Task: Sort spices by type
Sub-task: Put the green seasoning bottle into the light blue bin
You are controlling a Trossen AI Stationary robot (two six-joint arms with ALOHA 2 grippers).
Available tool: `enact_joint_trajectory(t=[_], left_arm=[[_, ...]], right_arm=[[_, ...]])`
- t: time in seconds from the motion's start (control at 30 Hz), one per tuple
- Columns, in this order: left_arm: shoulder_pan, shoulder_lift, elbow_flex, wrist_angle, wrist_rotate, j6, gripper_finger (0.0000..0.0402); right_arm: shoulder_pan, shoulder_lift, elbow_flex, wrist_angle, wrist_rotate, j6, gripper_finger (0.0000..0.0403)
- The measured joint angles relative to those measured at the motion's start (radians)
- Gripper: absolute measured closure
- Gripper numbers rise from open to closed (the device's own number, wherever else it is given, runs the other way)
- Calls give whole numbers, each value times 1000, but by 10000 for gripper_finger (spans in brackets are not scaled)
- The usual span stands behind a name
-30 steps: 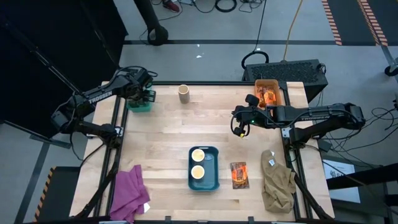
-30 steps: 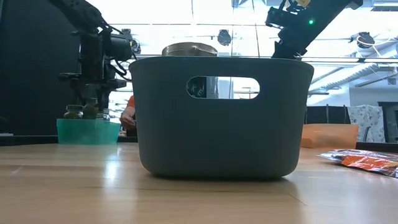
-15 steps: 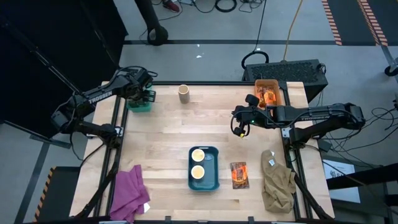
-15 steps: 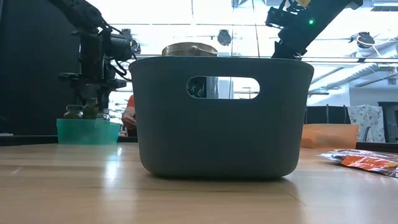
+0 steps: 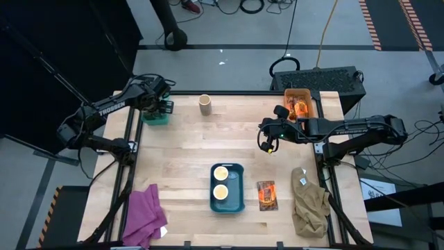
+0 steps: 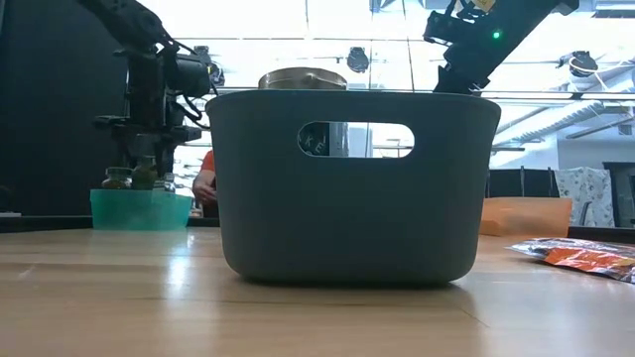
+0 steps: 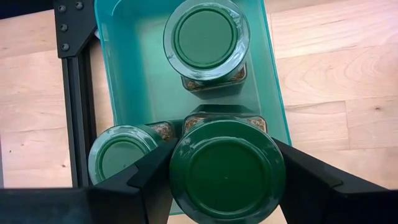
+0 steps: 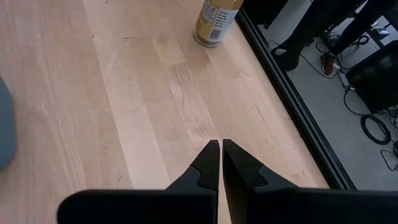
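Observation:
My left gripper is over the teal bin at the table's far left corner, shut on a green jar. Two more green jars stand in that bin. My right gripper is shut on nothing and hovers over bare table right of centre. One cream-topped jar stands on its base near the far edge. Two more sit in the blue bin. An orange-and-black packet lies flat on the table. Others fill the orange bin. My left gripper pinches the green jar between its two fingers, one on each side just below the green lid. The fingers come from above, pointing down. The jar is upright over the teal bin; whether its base touches the bin floor I cannot tell.
A purple cloth lies at the near left corner and a khaki cloth at the near right. In the low view the blue bin fills the foreground. Bare wood lies between the bins in the table's middle.

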Motion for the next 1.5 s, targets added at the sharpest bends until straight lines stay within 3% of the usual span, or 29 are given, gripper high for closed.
enact_joint_trajectory(t=[1.5], left_arm=[[-37,0,0,1,12,18,168]], right_arm=[[0,0,0,0,0,0,403]])
